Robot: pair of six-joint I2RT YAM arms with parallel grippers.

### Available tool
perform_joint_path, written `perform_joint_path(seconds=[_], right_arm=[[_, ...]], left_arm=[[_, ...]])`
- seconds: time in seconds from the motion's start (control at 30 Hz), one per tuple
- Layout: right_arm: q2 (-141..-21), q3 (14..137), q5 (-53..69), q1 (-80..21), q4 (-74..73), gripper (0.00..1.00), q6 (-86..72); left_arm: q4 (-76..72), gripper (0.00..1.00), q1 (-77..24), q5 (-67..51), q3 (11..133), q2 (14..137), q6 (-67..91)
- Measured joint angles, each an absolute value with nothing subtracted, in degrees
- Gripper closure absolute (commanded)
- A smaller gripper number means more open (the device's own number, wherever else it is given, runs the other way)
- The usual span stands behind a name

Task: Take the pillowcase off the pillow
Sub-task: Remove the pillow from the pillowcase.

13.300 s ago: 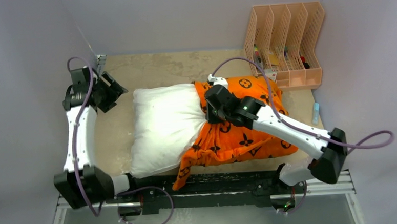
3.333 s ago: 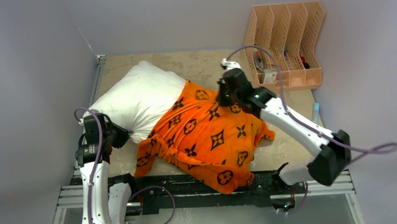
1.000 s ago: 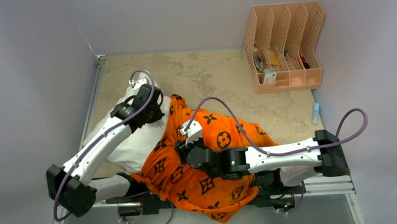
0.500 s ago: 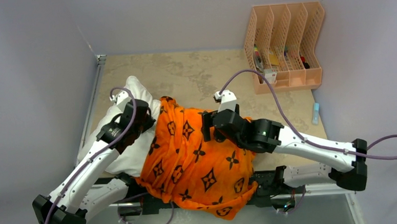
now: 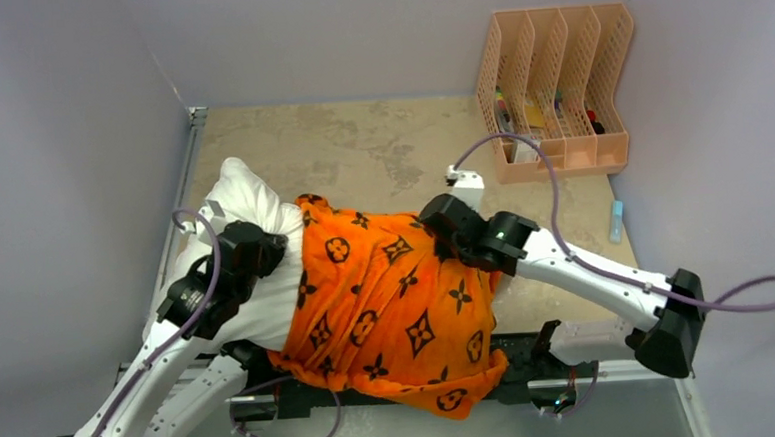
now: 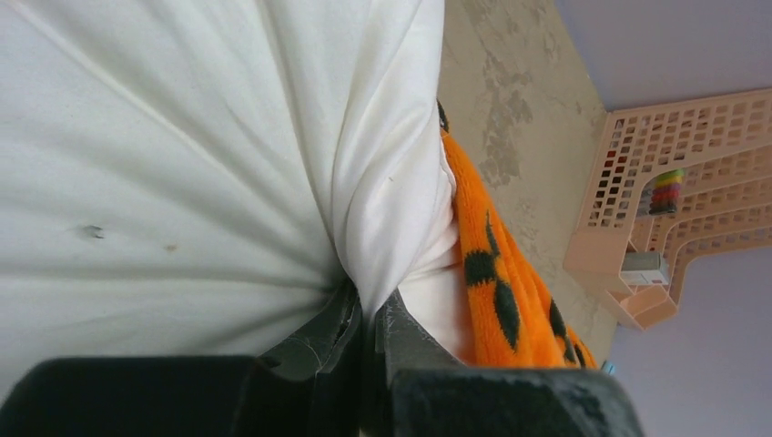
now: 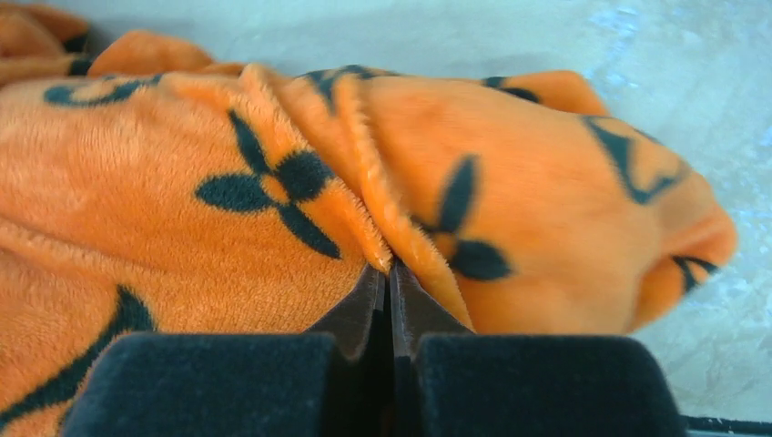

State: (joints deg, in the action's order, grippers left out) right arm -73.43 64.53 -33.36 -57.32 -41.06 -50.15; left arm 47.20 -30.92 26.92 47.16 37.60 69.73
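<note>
Mottled beige desk (image 5: 379, 139), with plain lilac-grey walls (image 5: 354, 40) on the left, far and right sides. A peach rack (image 5: 557, 89) stands far right. The pillow (image 5: 247, 196) lies near left, its right part inside the pillowcase (image 5: 388, 299). Left end effector (image 6: 369, 305) clamps pillow cloth; right end effector (image 7: 390, 273) pinches a pillowcase fold.

light: bright, even | shadows: soft beside pillowcase (image 5: 388, 299) | top view: sharp | wrist views: near jaws blurred

The right claw (image 7: 390, 269), a second back over the middle of the pillowcase (image 5: 388, 299), now pinches a fold at its far right edge (jaws pressed together). The left claw (image 6: 369, 305) has pulled back nearward, and more of the white pillow (image 5: 237, 191) bulges beyond it.
</note>
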Motion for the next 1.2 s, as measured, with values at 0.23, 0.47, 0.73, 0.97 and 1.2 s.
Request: perform_joint_path(seconds=[0.23, 0.47, 0.73, 0.97, 1.2], right_arm=[[-64.62, 57.30, -24.03, -40.93, -39.07, 1.00, -48.69], [-64.23, 59.55, -15.42, -37.15, -39.75, 0.68, -42.85], [-66.85, 73.30, -15.20, -45.74, -39.55, 0.38, -35.29], [-82.06, 78.13, -13.45, -54.54, -34.61, 0.34, -32.36], [-88.95, 75.07, -24.53, -58.41, -30.48, 1.00, -36.14]], left_arm=[[45.93, 1.00, -30.89, 27.27, 45.95, 40.27, 73.71], [46.09, 1.00, -30.87, 27.88, 46.30, 41.28, 73.65], [47.90, 1.00, -30.50, 30.26, 46.52, 40.82, 71.22], [47.90, 1.00, -30.50, 30.24, 46.52, 40.21, 70.41], [48.40, 1.00, -30.44, 30.65, 46.52, 40.49, 70.52]])
